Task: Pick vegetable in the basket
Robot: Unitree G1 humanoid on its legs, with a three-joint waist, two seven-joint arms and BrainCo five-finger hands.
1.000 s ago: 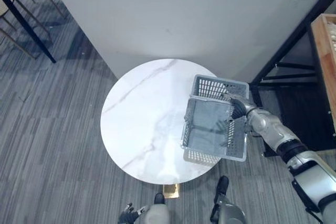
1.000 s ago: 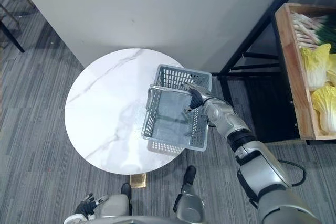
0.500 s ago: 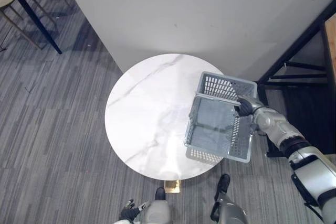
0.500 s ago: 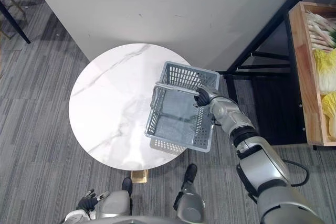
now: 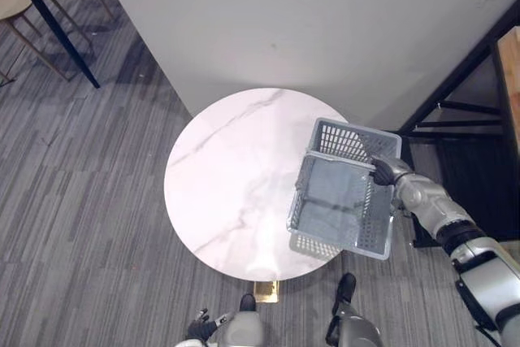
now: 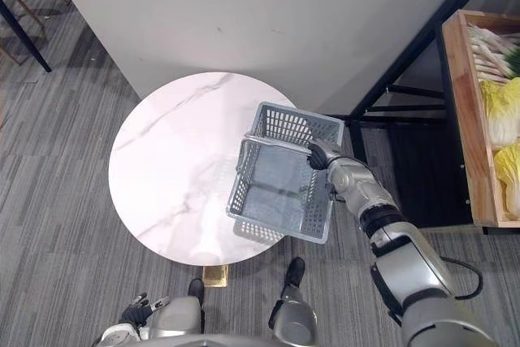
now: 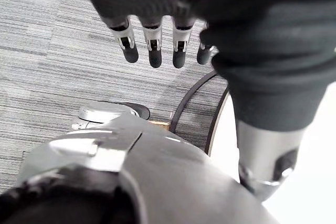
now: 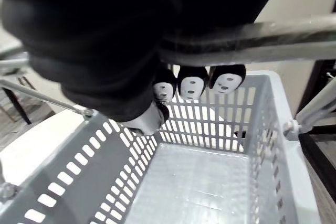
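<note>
An empty grey plastic basket (image 5: 345, 193) sits at the right edge of the round white marble table (image 5: 236, 184), partly over the rim. My right hand (image 5: 382, 171) is at the basket's far right corner. Its fingers (image 8: 191, 82) are curled round the grey handle bar (image 8: 252, 40) above the slotted wall (image 8: 220, 114). Pale cabbages (image 6: 504, 111) and long white-green stalks (image 6: 491, 42) lie in a wooden crate (image 6: 455, 119) off to the right, well apart from the hand. My left hand (image 7: 152, 40) hangs low by my side with straight fingers, empty.
A grey wall stands right behind the table. A black metal rack frame (image 5: 455, 95) stands between the table and the crate. Dark chair and table legs (image 5: 57, 30) stand at the far left on the grey striped carpet.
My right hand's fingers have gone from stretched at the basket to curled round its handle. The camera has shifted a little. The left hand has not moved.
</note>
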